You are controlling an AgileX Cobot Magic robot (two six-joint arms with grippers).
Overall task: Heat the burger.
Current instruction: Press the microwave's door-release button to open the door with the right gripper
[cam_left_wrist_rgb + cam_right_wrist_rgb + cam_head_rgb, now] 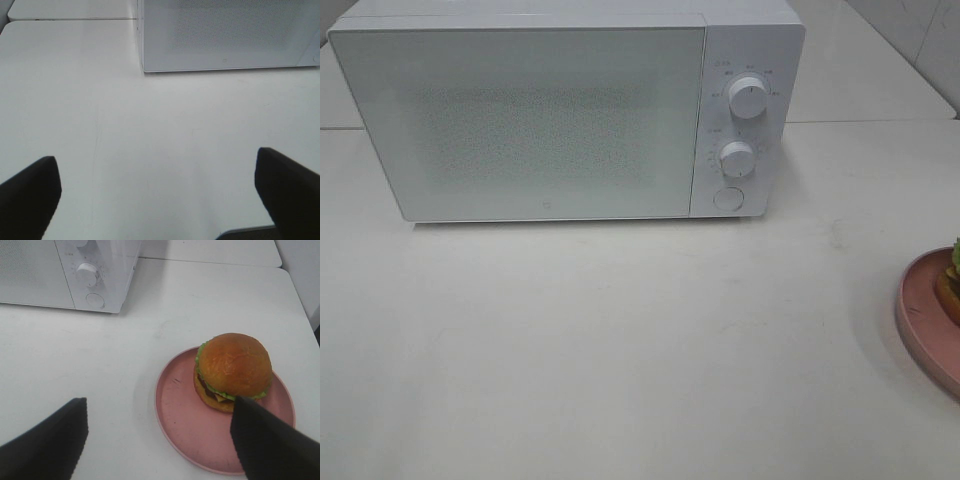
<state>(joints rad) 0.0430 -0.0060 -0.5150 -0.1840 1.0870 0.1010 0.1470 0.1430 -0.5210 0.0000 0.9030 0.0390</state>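
While the microwave (550, 110) stands closed, the burger (232, 371) sits on the plate (185, 425).

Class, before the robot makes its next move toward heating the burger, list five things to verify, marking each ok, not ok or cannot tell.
1. Loading access: not ok, the microwave door is shut.
2. Food in place: ok, the burger sits on the pink plate.
3. Hand free for the door: ok, the left gripper is open and empty.
4. Hand free for the plate: ok, the right gripper is open and empty.
5. Room inside the oven: cannot tell, the door hides it.
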